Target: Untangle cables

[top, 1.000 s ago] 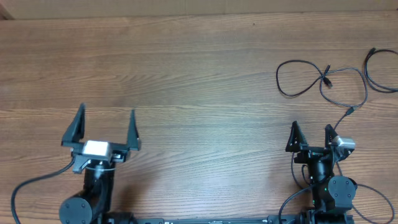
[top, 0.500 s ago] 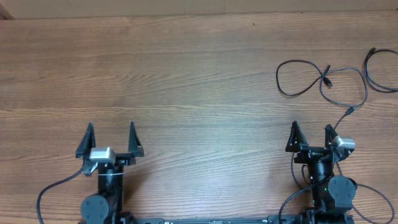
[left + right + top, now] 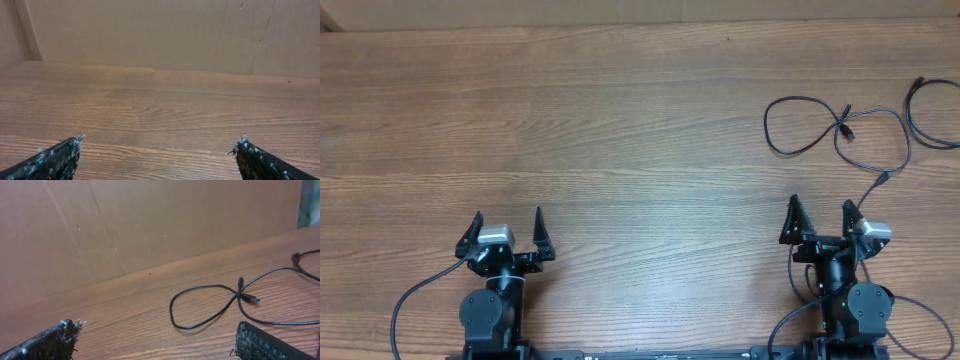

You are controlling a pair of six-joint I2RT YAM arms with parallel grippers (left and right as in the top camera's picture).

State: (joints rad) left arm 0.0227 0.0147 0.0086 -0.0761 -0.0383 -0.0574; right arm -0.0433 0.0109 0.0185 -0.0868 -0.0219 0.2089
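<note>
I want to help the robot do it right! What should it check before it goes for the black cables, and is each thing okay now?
1. Left gripper open and empty: ok.
2. Right gripper open and empty: ok.
3. Cables in view, lying on the table: ok.
4. Cables on the right gripper's side, ahead of it: ok.
5. Strands lying apart: not ok, they cross in a loop.
6. Crossing only laid over, not knotted: cannot tell.
</note>
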